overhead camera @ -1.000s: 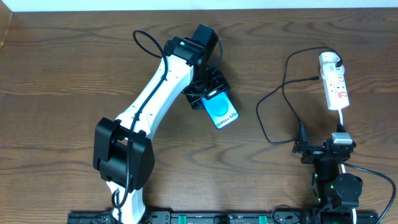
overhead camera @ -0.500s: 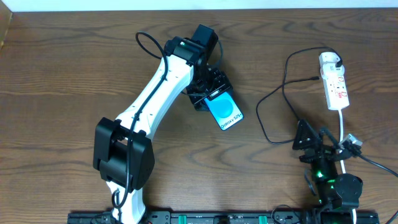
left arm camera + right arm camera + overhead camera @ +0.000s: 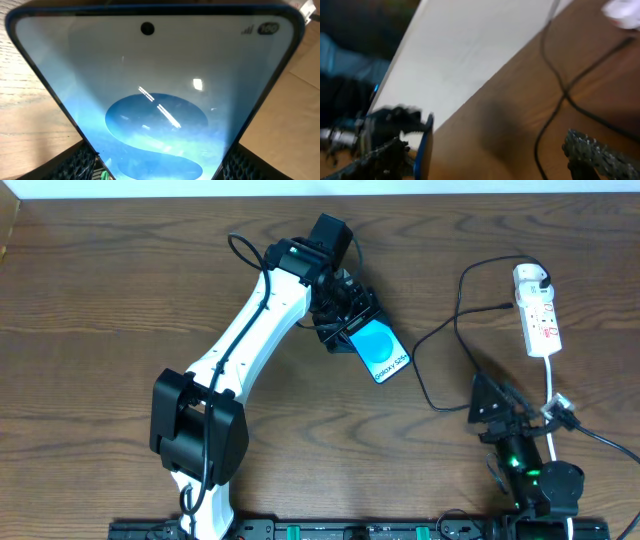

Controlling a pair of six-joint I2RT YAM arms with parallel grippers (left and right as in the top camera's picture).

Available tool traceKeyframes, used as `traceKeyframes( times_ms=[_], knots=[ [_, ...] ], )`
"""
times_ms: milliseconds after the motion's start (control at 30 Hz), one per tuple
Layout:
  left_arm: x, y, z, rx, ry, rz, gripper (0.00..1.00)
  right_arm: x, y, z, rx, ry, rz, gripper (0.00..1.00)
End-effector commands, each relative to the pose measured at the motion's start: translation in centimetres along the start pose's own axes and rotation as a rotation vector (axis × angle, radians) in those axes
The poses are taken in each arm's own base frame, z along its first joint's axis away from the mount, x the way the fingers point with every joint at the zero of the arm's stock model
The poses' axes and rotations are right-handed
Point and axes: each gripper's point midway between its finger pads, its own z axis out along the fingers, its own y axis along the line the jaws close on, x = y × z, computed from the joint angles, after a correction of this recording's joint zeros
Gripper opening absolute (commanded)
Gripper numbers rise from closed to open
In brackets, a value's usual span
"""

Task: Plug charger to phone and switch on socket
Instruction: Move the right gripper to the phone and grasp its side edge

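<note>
The phone [image 3: 380, 352] is pinched at one end by the jaws of the left gripper [image 3: 348, 327], its free end angled toward the charger [image 3: 414, 362] on the bench [image 3: 100, 300], likely for plugging. The jaws of the right gripper [image 3: 497, 402] are spread and empty, below the socket [image 3: 541, 323].

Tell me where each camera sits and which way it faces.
Overhead: above the table, looking straight down; both arms show, left gripper holding the phone.
Left wrist: on the left arm, facing the phone screen up close; own fingertips at bottom corners.
Right wrist: low, blurred, looking across the table along the charger cable; own finger bottom right.
Shared: phone in overhead and left wrist.
</note>
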Motion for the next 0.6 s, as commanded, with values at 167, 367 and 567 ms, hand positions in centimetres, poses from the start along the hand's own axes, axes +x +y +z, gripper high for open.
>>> traceKeyframes(
  times_ms=[167,367,567],
  knots=[
    [0.5,-0.6,-0.2,0.033,0.032,-0.011,0.57,3.1,3.9,-0.9,-0.123,0.237,-0.084,0.99],
    [0.5,-0.6,-0.2,0.034,0.032,-0.011,0.57,1.8,5.4,-1.0,-0.043,0.29,-0.157,0.99],
    [0.7,-0.9,-0.3,0.049,0.048,-0.023,0.57,0.3,6.5,-0.7,0.077,0.376,-0.128,0.99]
  ],
)
